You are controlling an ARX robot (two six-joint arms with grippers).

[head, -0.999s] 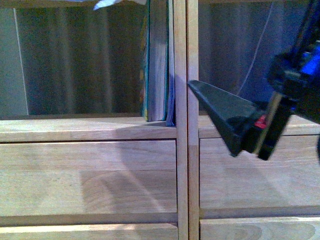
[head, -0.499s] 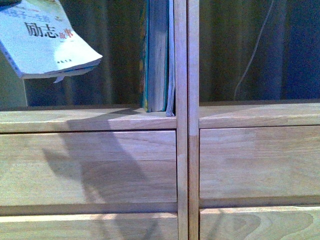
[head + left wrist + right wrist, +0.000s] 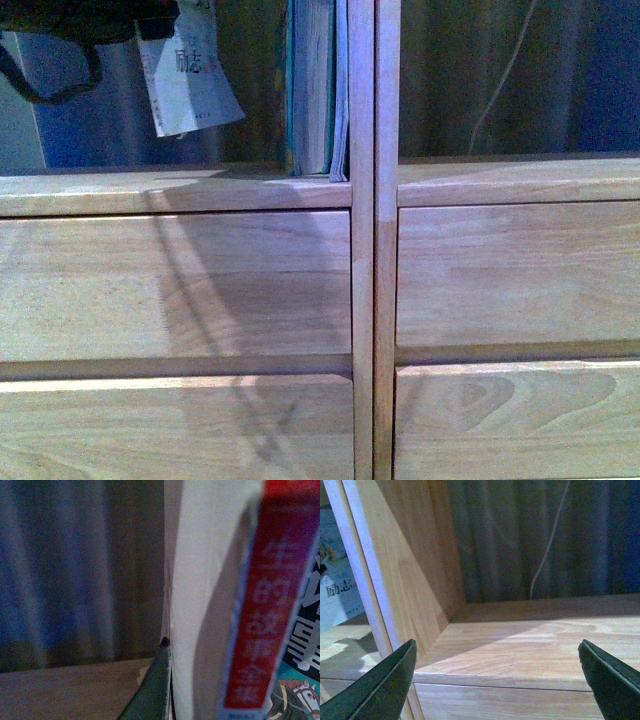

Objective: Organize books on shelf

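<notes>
While the left end effector [image 3: 165,672] clamps the white paperback [image 3: 190,85], hung tilted in the shelf's [image 3: 180,190] left compartment, a teal book [image 3: 310,90] stands upright against the centre divider [image 3: 362,260]. The right end effector [image 3: 497,680], fingers [image 3: 385,685] apart, faces the right compartment, where a white cable [image 3: 500,90] hangs.

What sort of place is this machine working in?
Probably a home-like room, or a mock-up of one: a light wooden shelf with drawers, books standing in it, and a curtain hanging behind.
</notes>
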